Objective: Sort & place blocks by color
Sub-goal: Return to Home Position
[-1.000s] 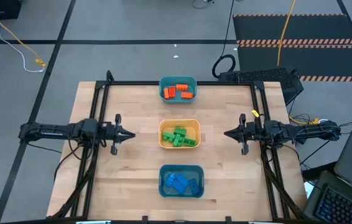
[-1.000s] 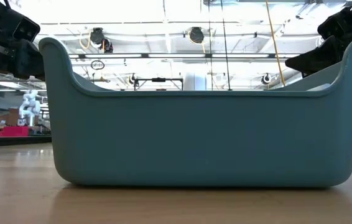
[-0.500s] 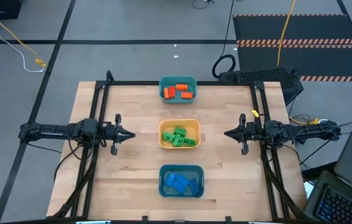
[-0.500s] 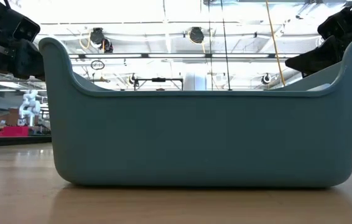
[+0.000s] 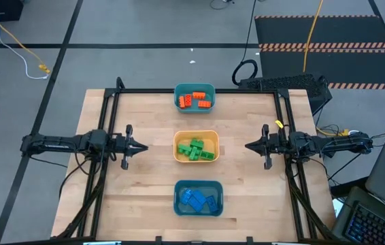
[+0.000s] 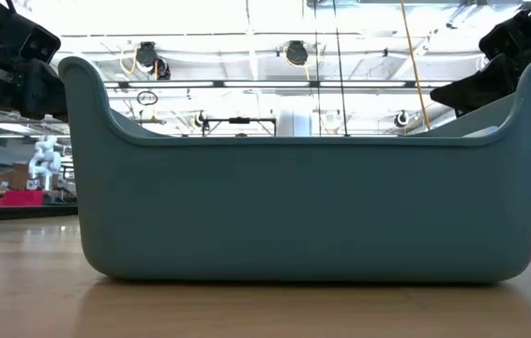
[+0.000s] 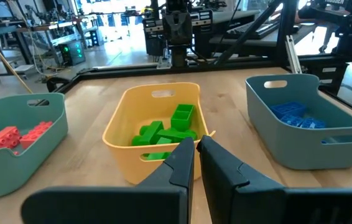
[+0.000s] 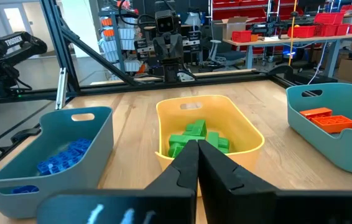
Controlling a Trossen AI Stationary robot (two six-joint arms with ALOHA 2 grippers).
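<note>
Three bins stand in a row down the table's middle. Orange blocks [image 5: 194, 101] lie in the far teal bin [image 5: 194, 88], green blocks [image 5: 195, 150] in the yellow-orange bin [image 5: 196, 135], blue blocks [image 5: 198, 200] in the near teal bin [image 5: 197, 185]. My left gripper [image 5: 145, 146] hovers left of the yellow-orange bin, shut and empty, its fingers [image 7: 194, 149] pointing at the green blocks [image 7: 166, 131]. My right gripper [image 5: 247, 145] hovers right of that bin, shut and empty, facing the green blocks [image 8: 194, 138].
A black frame [image 5: 196, 90] rims the wooden table [image 5: 145, 190]. The near teal bin's wall [image 6: 303, 207] fills the low view. Bare wood lies between each gripper and the bins. A laptop [image 5: 383, 204] sits off the table's right side.
</note>
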